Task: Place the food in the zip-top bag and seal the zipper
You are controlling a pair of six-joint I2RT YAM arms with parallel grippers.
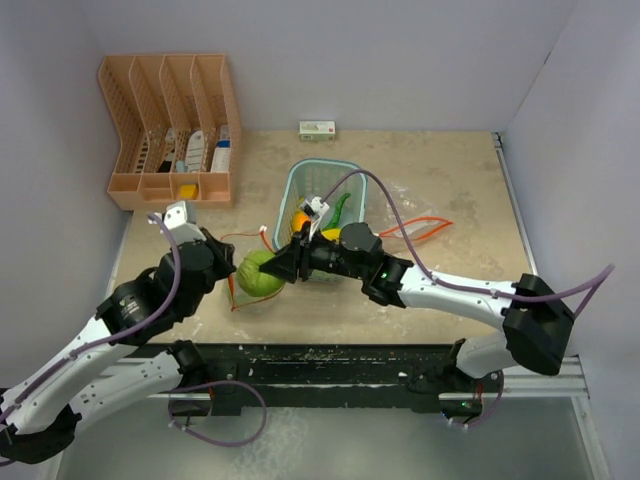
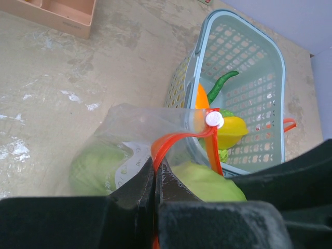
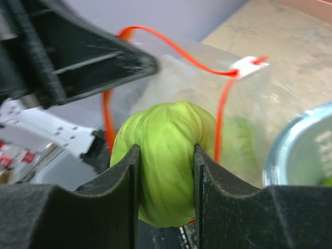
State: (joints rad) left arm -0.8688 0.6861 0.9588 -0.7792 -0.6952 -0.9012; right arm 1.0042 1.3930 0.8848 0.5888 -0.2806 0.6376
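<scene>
While the left end effector (image 2: 155, 174) is pressed together on the red zipper edge (image 2: 176, 139) of the zip-top bag (image 2: 140, 122), the bag mouth stands open above the counter (image 2: 78, 78). The white slider (image 2: 213, 120) sits at the far end of the zipper, next to the basket (image 2: 244, 57). The right end effector (image 3: 166, 150) pinches a pale-green cabbage (image 3: 166, 119) from both sides, one finger against each flank. This cabbage is at the bag mouth, just beside the left fingers; whether it has passed the red rim cannot be told. A second cabbage (image 2: 96, 166) lies inside the bag, visible through the clear film. The orange fruit (image 2: 201, 98), the yellow fruit (image 2: 232, 129) and the green chili (image 2: 222, 83) lie in the basket, which touches the bag. A peach organizer rack (image 1: 170, 130) and a small white-and-green box (image 1: 317, 130) stand at the far side of the counter.
</scene>
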